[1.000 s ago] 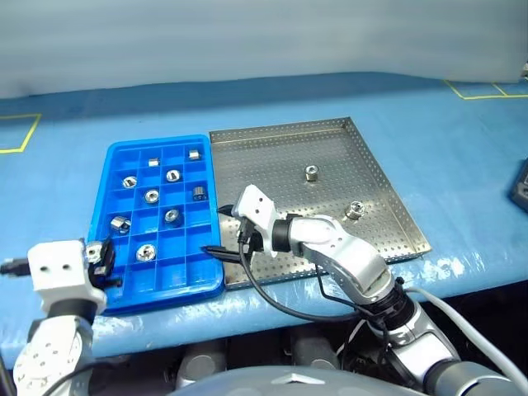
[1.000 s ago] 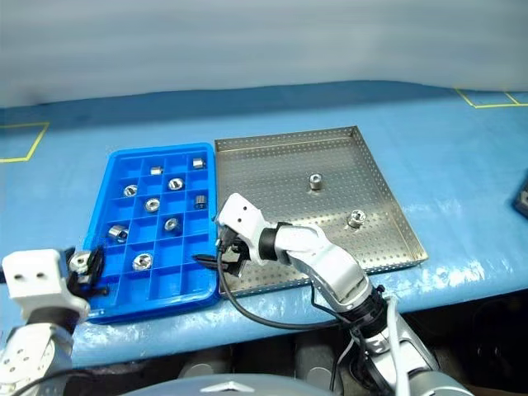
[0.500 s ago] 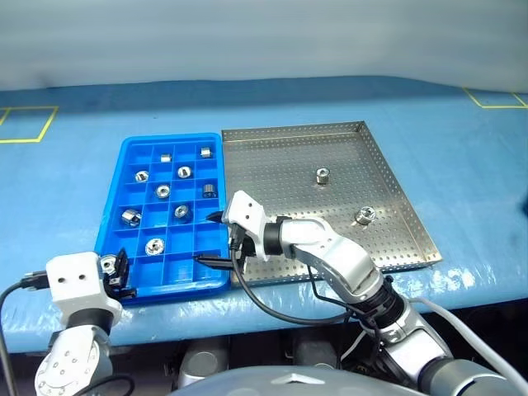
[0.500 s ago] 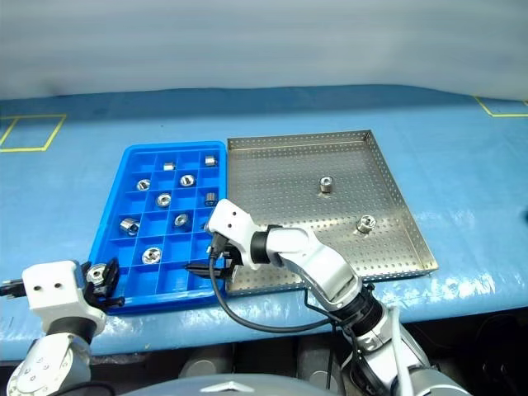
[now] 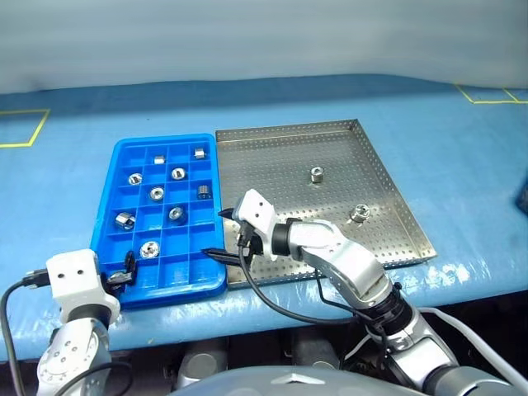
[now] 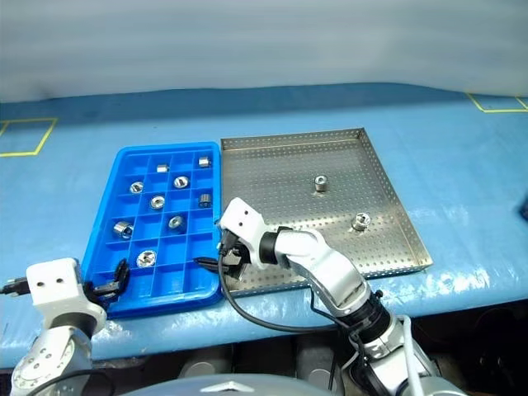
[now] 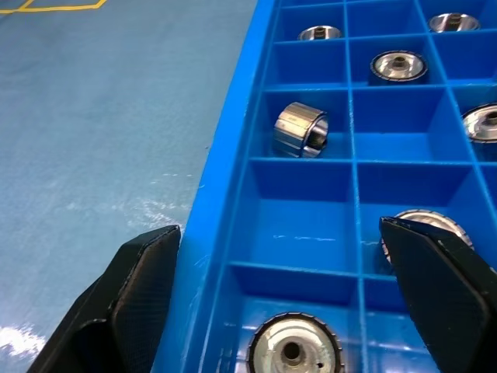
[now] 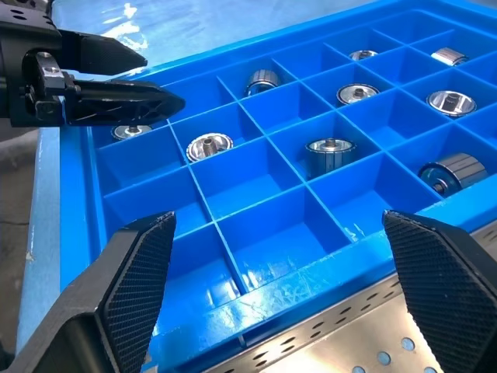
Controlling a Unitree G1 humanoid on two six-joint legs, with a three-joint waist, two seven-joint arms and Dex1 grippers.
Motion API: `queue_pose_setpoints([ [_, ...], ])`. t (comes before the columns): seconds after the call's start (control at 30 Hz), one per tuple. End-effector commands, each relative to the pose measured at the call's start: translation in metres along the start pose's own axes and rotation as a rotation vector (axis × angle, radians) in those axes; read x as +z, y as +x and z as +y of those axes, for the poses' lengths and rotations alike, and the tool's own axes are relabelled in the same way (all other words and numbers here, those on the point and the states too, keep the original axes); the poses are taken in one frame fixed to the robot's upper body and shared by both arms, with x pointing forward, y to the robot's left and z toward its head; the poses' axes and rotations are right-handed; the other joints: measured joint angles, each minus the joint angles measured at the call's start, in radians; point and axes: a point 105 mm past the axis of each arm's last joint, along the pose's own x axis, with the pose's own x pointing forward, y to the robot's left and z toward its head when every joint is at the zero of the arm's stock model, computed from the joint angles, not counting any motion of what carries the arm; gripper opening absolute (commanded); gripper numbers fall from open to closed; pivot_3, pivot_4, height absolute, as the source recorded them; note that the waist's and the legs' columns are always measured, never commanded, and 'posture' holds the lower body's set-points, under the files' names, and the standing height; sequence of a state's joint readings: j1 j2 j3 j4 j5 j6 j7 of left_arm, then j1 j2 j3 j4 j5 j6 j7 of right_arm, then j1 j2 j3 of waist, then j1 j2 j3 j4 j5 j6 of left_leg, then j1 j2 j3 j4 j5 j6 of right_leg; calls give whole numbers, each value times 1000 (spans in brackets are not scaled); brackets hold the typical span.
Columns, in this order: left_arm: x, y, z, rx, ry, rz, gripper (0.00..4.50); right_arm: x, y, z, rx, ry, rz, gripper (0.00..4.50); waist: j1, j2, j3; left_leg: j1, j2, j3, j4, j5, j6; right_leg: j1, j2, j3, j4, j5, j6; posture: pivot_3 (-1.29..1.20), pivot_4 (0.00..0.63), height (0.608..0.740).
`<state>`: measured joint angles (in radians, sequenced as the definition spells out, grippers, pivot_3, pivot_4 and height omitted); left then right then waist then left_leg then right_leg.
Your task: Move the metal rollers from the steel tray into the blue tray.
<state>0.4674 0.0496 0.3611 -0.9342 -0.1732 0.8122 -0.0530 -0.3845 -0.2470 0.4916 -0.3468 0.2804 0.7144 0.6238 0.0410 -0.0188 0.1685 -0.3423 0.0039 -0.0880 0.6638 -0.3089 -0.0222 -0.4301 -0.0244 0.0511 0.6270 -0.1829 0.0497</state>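
Two metal rollers (image 5: pixel 316 174) (image 5: pixel 358 213) stand on the steel tray (image 5: pixel 280 165). Left of it and touching it lies the blue tray (image 5: pixel 177 290), with several rollers (image 5: pixel 156 193) spread over its compartments. At the blue tray's near left corner my left gripper (image 7: pixel 278 229) is open. Just below its fingers, a roller (image 7: pixel 293 351) lies free in the corner compartment. My right gripper (image 5: pixel 221 234) stands open over the seam between the two trays, pointing left across the blue tray. Nothing is between its fingers (image 8: pixel 140 260).
The trays lie on a table with a blue cover (image 5: pixel 445 140) bearing yellow tape marks (image 5: pixel 25 132). The table's front edge runs on the near side of both grippers. A dark object (image 5: pixel 523 191) sits at the far right edge. A black cable (image 5: pixel 272 297) loops under the right wrist.
My left gripper was shut on a roller and has opened. That roller now lies in the blue tray's near corner compartment. The right arm has kept still, and the camera has shifted.
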Motion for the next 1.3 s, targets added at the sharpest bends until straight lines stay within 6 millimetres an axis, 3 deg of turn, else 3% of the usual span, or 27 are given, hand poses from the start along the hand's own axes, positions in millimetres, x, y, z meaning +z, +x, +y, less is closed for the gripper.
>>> queue_pose_setpoints([
  [0.03, 34, -3, -21, -137, -36, -176, 4431, 14, -9, -9, -71, -18, -53, 4500, -1, 0, 0, 0, 0, 0, 0, 0, 0, 0, 0, 0, 0, 0, 0, 180, 150, 740],
  [0.17, 58, -3, -43, -256, -30, -310, 4431, 17, -17, -35, -235, 2, -74, 4500, -4, 0, 0, 0, 0, 0, 0, 0, -1, 0, 0, 0, 0, 0, 0, 147, 150, 740],
  [0.47, 74, 9, -95, -484, -34, -410, 4431, 7, -50, -107, -730, 101, -88, 4500, -30, 0, 0, -1, 0, 0, 0, 1, -1, 0, 0, 0, 0, 1, -1, 56, 150, 740],
  [0.77, 62, -6, -139, -787, -25, -357, 4431, -13, -62, -147, -1060, 208, -68, 4500, -82, 1, 0, -1, 1, 1, -1, 0, -1, -1, 0, 1, 0, 4, -5, -4, 150, 740],
  [1.07, 52, -19, -147, -929, 7, -317, 4431, -23, -53, -170, -1183, 286, -64, 4500, -101, 3, 0, -1, 1, 1, -1, 0, 0, -1, 0, 1, 0, 4, -4, 24, 150, 740],
  [1.3, 47, -21, -145, -939, -4, -305, 4431, -33, -56, -173, -1206, 328, -49, 4500, -100, 4, 0, -1, 1, 1, -2, 0, 0, -1, 0, 1, 0, 6, -2, 31, 150, 740],
])
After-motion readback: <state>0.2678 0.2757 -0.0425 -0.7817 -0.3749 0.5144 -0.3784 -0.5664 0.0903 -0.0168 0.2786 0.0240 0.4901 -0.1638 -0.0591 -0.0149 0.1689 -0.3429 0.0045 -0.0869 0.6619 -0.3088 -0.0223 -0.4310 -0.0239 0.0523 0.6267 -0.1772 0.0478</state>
